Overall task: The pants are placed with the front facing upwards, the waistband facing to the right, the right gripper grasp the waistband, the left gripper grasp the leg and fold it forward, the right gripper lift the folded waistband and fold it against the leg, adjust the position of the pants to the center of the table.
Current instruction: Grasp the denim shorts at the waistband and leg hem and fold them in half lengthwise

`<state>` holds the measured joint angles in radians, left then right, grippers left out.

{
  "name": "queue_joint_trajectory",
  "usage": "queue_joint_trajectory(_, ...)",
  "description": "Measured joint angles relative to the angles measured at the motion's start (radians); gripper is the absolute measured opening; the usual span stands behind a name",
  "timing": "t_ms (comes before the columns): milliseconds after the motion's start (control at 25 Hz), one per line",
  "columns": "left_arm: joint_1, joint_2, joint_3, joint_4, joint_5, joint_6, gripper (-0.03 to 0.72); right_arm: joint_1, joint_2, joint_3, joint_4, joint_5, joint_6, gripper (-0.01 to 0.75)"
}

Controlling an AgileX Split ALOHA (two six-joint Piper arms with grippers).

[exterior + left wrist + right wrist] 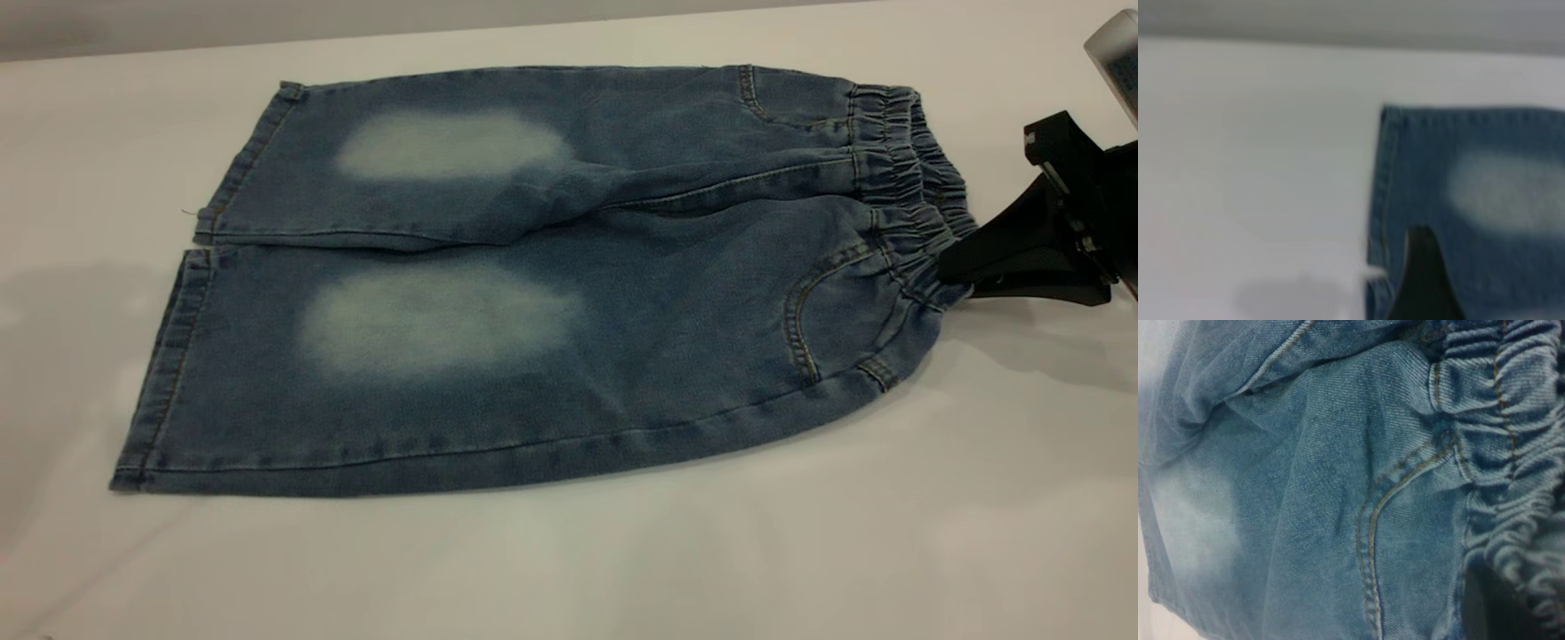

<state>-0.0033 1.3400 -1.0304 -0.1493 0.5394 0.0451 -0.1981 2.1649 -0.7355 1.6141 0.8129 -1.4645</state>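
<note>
**Right claw on waistband, pants flat, left claw over leg hem**

Nearest the exterior camera: bare table, then the near leg of the pants. Pants lie flat, front up, legs pointing away from the right gripper, waistband at its end.

Left to right in the exterior view:
- Leg hems are the part farthest from the right gripper. Two legs side by side, a narrow gap between them at the hem end. One pale faded patch per leg.
- Crotch seam runs from between the legs toward the gripper, with a soft ridge of cloth along it.
- Curved pocket with tan stitching sits just short of the gripper, on the near leg side.
- Waistband is bunched and ruched, pulled to a point where the black jaws meet it.
- Right gripper: jaws narrow, closed down on the near part of the waistband, tips touching cloth. Pale casing behind it at the frame edge.

Right wrist view: denim fills the picture, pocket seam and gathered band right at the claw.

Left wrist view: one dark fingertip of the left gripper shows over the leg hem corner; cannot tell how wide it is, nor whether it touches the cloth. Table beside the hem.
</note>
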Motion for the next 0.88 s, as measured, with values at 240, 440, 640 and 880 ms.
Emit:
queue_joint_trajectory(240,0.0,0.066,0.019,-0.069,0.179,0.0,0.443,0.0,0.0,0.0,-0.006,0.0,-0.003,0.034)
queue_joint_trajectory(440,-0.028,0.135,0.043,-0.071,0.263,-0.01,0.443,0.0,0.0,-0.001,-0.028,0.0,-0.003,0.034)
queue_joint_trajectory(640,-0.109,0.211,0.045,-0.056,0.305,-0.014,0.443,-0.001,0.0,-0.001,-0.029,0.001,-0.003,0.034)
queue_joint_trajectory(880,-0.179,0.289,0.045,0.036,0.407,-0.015,0.443,-0.001,0.0,-0.001,-0.038,0.001,-0.003,0.034)
